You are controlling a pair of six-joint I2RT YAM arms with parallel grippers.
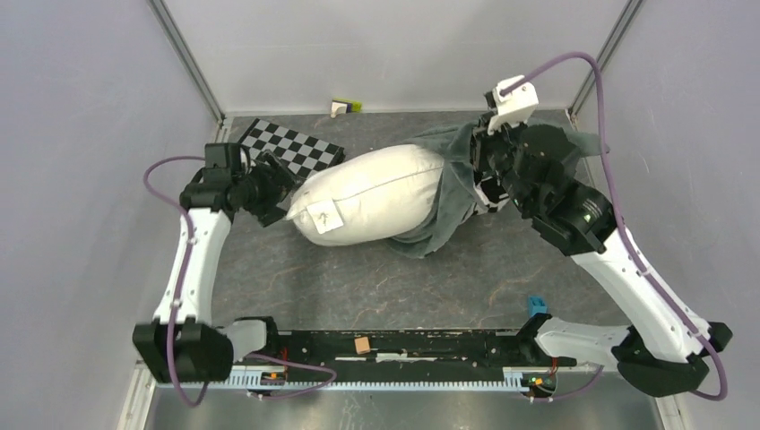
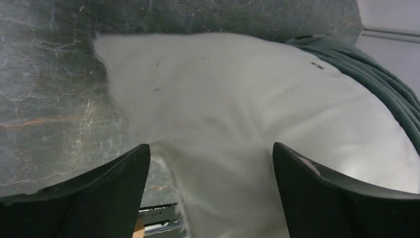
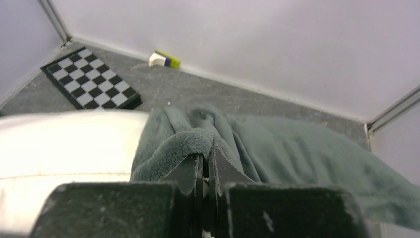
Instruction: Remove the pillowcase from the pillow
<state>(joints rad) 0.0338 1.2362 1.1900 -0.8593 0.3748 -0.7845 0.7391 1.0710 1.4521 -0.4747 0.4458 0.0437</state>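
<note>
One view, right wrist, shows right hand (image 3: pixel 207 161) pinching pillowcase (image 3: pixel 297 151).

— Entry: lettering, labels, numbers?
— None legible. White tag (image 1: pixel 323 218) on the pillow (image 1: pixel 381 188): faint marks, too small to read. Checkerboard (image 1: pixel 291 146): plain squares only.

The pillow (image 1: pixel 372 193) lies across the middle of the table (image 1: pixel 358 278), its length running left to right. The pillowcase (image 1: pixel 453 193) is bunched around the pillow's right end only — the rest of the pillow lies outside it. A flat board (image 1: pixel 291 148) lies behind the pillow's left end. Farther back, against the rear wall, is a small block (image 1: pixel 345 107). The left gripper (image 1: pixel 280 199) is just beside the pillow's left corner. The right gripper (image 1: pixel 488 170) is on the right, in the folds of the pillowcase.
</note>
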